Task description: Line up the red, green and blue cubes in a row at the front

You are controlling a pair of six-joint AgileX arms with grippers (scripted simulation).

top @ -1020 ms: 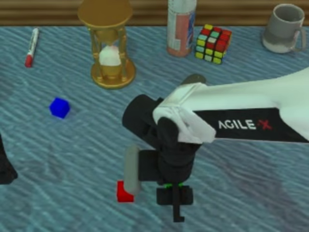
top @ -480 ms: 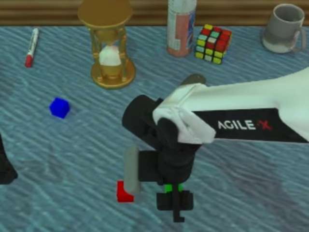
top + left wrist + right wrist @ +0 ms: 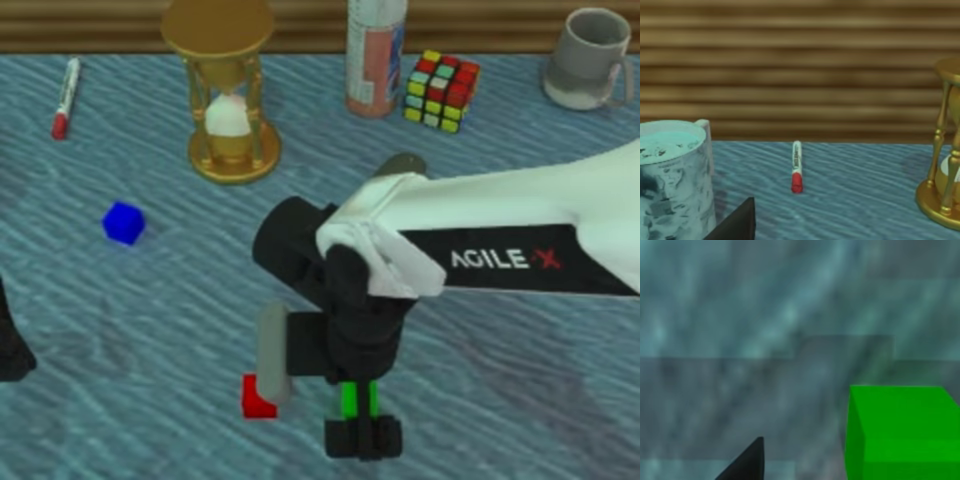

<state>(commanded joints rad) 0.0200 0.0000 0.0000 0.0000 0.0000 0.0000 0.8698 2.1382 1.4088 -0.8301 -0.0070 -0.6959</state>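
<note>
Nearby, the red cube (image 3: 258,398) is half hidden by the right arm lettered "AGILE X"; its claw (image 3: 362,437) is open around the green cube (image 3: 357,399).

Blue-grey rippled tabletop (image 3: 120,330), brown slatted wall (image 3: 800,65)

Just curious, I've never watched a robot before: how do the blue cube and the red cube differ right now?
The blue cube sits alone in the open at the table's left; the red cube lies nearer the front, partly hidden under the right arm. The right tool is beside the red cube, far from the blue. Both are plain, same-sized and rest on the table.
</note>
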